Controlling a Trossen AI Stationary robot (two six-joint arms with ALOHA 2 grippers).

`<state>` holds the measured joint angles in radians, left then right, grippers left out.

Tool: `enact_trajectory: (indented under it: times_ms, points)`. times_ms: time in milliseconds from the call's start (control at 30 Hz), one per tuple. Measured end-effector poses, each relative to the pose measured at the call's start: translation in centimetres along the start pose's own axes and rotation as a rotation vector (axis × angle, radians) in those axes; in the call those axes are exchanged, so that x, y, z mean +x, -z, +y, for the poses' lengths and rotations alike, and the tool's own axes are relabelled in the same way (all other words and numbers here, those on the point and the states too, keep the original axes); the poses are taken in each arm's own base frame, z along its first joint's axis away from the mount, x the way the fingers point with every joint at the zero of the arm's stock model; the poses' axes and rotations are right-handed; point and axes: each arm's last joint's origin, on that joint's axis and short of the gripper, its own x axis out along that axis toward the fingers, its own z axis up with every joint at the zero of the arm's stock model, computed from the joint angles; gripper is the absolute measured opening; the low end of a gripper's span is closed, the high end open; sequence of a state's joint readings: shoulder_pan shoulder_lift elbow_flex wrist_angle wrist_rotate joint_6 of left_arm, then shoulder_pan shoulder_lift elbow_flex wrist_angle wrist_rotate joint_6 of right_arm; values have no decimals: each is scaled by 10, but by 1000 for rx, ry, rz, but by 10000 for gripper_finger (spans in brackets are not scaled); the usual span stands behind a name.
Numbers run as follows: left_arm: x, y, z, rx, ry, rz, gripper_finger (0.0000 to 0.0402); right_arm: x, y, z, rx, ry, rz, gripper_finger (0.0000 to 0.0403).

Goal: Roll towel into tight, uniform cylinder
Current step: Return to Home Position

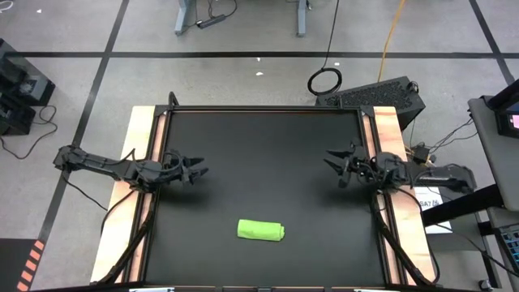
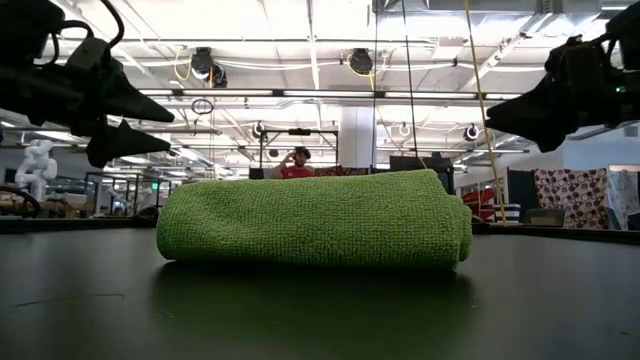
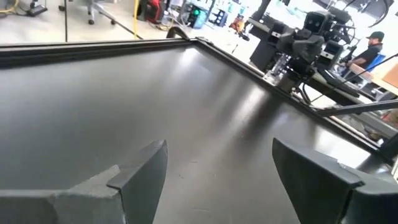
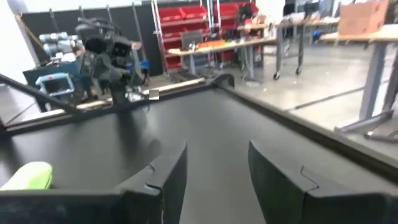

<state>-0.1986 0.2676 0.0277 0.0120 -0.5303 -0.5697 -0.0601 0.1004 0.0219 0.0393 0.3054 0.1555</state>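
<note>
Here's the towel, a rolled lime-green cylinder lying flat on the black table, long axis running side to side from one arm's side to the other's. From table height the roll looks even, one end showing a neat lip, so the rolling looks finished. The left gripper hovers with its fingers spread and nothing between them, pointing inward across the table. The towel sits beyond its fingertips and well off to one side, out of its own wrist view altogether. The right gripper mirrors it, spread wide and empty, with the towel just a green sliver off to the side of its fingers. Both hang well apart from the roll, which lies between them and a shade nearer the left gripper. My read: each arm can draw straight back to rest without crossing the towel.
</note>
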Motion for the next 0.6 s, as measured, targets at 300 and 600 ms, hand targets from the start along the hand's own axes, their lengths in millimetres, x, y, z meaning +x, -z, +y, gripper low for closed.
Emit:
enact_trajectory:
  times_ms: [300, 600]
  points:
    - [0, 0, 1, 15, -15, -7, 294, 11, 13, -17, 56, -43, 170, 160]
    - [0, -1, 2, 111, -44, -21, 294, 14, 17, -24, 48, -13, 226, 160]
